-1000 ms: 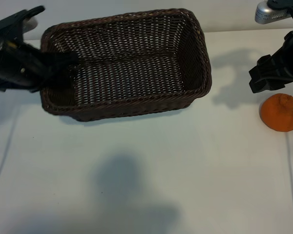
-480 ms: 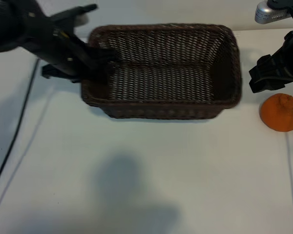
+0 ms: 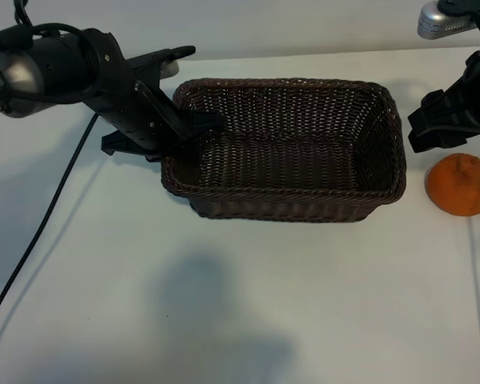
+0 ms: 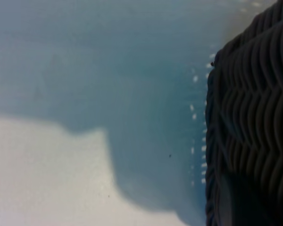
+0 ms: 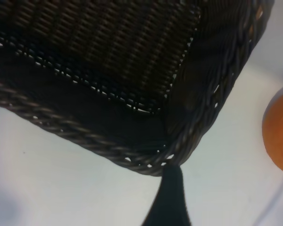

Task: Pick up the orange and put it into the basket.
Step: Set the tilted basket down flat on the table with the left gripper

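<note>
The orange [image 3: 461, 185], firm, light and apt to roll, lies on the counter [image 3: 224, 304] beside the basket [image 3: 292, 210] under the spread right gripper [image 3: 434, 132], best pinched across its middle, while the left gripper [image 3: 194, 132] clamps the basket's rim.

exterior: steeply above, facing arms; wrist views: close; all share basket [image 3: 304, 210]

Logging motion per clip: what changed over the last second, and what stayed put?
The left gripper, clamped on the dark-brown woven wicker basket's left rim, carried it rightward and down, toward the bumpy bright-orange fruit. The fruit and the open right gripper above it stayed put.
</note>
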### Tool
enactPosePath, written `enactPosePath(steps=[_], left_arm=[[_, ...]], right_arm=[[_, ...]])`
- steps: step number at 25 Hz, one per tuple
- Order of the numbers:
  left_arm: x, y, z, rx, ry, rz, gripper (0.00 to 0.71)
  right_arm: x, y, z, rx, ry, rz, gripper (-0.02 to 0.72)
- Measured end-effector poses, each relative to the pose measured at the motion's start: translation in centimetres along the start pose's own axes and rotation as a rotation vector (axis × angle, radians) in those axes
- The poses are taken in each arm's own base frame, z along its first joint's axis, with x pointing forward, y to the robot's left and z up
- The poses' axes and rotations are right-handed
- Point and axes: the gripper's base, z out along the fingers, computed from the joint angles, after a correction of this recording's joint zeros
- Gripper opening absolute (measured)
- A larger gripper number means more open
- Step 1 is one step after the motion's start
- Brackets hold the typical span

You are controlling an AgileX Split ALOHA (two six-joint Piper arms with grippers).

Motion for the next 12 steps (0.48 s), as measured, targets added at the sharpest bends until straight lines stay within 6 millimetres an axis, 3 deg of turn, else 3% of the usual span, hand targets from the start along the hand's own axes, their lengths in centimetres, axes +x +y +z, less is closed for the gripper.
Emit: enactPosePath(steps=[12], left_arm=[[-0.1,0.1,1.4,-0.004,-0.005,-0.037,0.148]], right_arm=[[0.0,0.0,0.0,-0.001,0.004,0.000,0.595]])
